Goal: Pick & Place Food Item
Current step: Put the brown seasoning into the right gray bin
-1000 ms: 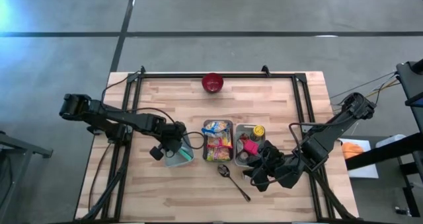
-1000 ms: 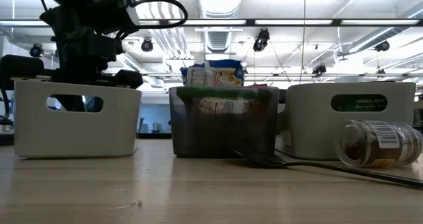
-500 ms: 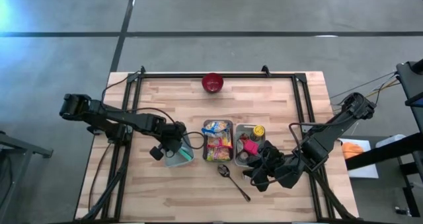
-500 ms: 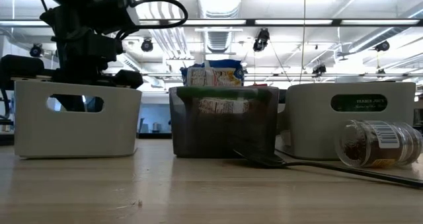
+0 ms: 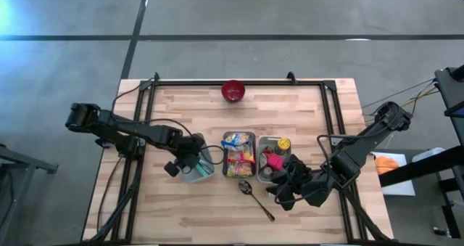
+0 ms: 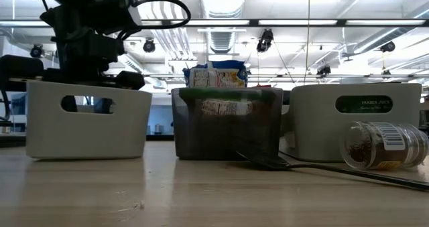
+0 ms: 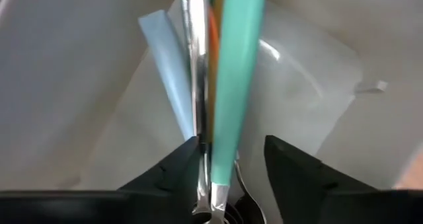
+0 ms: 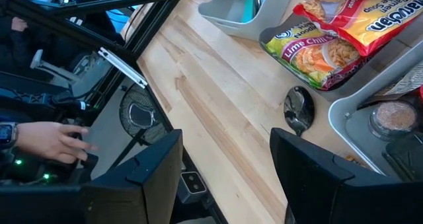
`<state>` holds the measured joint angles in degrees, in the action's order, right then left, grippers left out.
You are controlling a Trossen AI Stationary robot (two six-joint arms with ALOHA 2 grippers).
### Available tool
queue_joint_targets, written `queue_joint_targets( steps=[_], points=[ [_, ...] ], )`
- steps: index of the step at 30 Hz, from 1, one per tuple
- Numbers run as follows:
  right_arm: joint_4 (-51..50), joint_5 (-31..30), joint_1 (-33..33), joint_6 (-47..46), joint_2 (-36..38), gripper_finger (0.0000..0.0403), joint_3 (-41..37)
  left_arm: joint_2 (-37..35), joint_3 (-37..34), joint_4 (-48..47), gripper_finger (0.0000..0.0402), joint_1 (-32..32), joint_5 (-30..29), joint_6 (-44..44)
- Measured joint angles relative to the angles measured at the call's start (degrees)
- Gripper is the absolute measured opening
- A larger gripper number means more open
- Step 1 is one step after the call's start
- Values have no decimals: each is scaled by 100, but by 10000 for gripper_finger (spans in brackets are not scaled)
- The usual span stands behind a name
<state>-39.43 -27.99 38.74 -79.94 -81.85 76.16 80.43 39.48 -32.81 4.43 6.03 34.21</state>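
Note:
Noodle packets (image 5: 239,156) (image 8: 330,45) lie in the dark middle bin (image 6: 226,123). To its left stands a white bin (image 5: 199,167) (image 6: 87,120) holding a teal handle (image 7: 232,85) and a metal utensil (image 7: 195,65). My left gripper (image 5: 190,159) (image 7: 231,145) points down into that bin, open, with a finger on either side of both handles. My right gripper (image 5: 284,188) (image 8: 226,138) hangs open and empty above the table's near right, beside a grey bin (image 5: 272,159) of food items. My left gripper comes from above with its fingers along the upright handles. The metal utensil's handle (image 7: 198,151) lies close against one finger (image 7: 178,164). Whether that finger touches it, I cannot tell. A gap shows between the teal handle and the other finger (image 7: 291,164).
A spoon (image 5: 255,197) (image 8: 297,110) lies on the table in front of the bins. A spice jar (image 6: 383,145) lies on its side near the right bin. A red bowl (image 5: 233,91) stands at the far edge. A person's hand (image 8: 53,138) shows beyond the table.
The white bin has slid a little toward the table's right edge, closer to the middle bin, still standing flat. Both arms have kept still.

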Motion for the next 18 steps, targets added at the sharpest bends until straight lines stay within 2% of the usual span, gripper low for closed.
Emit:
queue_joint_targets(
  steps=[6, 12, 15, 18],
  points=[
    [106, -2, 0, 42, -2, 225, 0, -15, 376, -210, 218, 0, -95, -25],
    [112, -2, 0, 42, -2, 225, 0, -146, 963, -478, 232, 2, -93, -768],
    [124, -2, -1, 42, -2, 225, 0, -235, 1230, -536, 232, 3, -90, -1651],
    [123, 0, -77, 63, -2, 225, 0, -342, 1492, -536, 232, 2, -88, -3064]
  ],
)
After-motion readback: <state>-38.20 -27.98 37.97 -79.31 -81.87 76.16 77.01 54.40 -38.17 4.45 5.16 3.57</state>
